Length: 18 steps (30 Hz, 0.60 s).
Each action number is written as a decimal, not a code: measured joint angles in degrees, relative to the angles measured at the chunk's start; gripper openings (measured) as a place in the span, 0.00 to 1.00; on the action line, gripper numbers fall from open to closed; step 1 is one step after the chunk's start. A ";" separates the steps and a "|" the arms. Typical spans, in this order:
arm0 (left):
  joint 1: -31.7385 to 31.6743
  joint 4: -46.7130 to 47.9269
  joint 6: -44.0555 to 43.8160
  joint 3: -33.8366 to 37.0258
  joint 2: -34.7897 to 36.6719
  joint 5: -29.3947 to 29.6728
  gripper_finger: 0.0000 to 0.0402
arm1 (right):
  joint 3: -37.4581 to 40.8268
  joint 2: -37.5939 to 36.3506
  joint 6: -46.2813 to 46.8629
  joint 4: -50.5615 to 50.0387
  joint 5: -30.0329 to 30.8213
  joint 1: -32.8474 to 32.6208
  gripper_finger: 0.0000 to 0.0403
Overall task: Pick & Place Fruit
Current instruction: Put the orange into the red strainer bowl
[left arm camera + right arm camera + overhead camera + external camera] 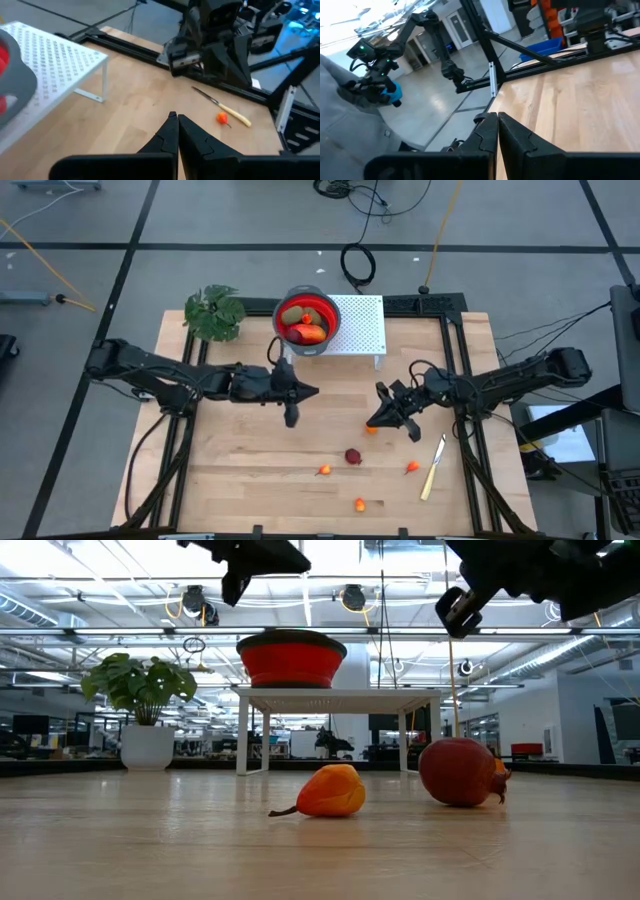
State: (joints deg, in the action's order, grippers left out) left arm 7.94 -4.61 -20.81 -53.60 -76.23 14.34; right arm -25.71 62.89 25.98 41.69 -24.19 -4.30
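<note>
- Red bowl (306, 320): stands on the white perforated stand (362, 325) at the middle of the table's (240, 470) far edge. It already holds several fruits, olive-brown ovals and a red-orange piece (310, 334) among them, so part of the task appears done.
- Fruit left on the table: a dark red round (353, 456) and a small orange fruit with a stem (324, 470) lie near the middle of the front half; another orange bit (360, 504) lies close to the front edge; a red-orange bit (411, 468) lies just beside the pale-handled knife (433, 468). An orange bit (372, 429) shows just at the right gripper's tip. By this count about five pieces remain.
- Left gripper (293, 416): fingers pressed together and empty in the left wrist view; it hangs above the table's middle, just in front of the stand, with the remaining fruit between it and the front edge.
- Right gripper (385, 420): fingers likewise together in its wrist view, holding nothing visible; it hangs right of centre. It is well above the table and does not touch the orange bit that shows at its tip.
- Leafy plant (214, 311): stands at the far-left corner, outside the task.
</note>
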 joint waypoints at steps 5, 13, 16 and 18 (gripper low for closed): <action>-0.02 0.14 0.36 3.93 3.00 -2.33 0.01 | 0.00 0.00 -1.26 -0.49 5.41 -3.28 0.02; -0.60 -3.36 3.97 13.01 14.20 -2.79 0.00 | -5.17 -0.01 -3.50 -12.55 9.94 -6.14 0.02; -0.85 -3.66 4.01 16.52 18.75 -2.94 0.02 | -9.30 0.04 -5.89 -23.49 12.75 -6.90 0.02; -0.83 -3.38 4.23 18.97 21.88 -2.94 0.02 | -12.00 0.04 -7.30 -30.18 14.68 -7.35 0.02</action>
State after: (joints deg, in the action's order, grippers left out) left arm 7.11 -7.99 -16.58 -34.63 -54.35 11.40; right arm -37.72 62.94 18.68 11.51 -9.51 -11.65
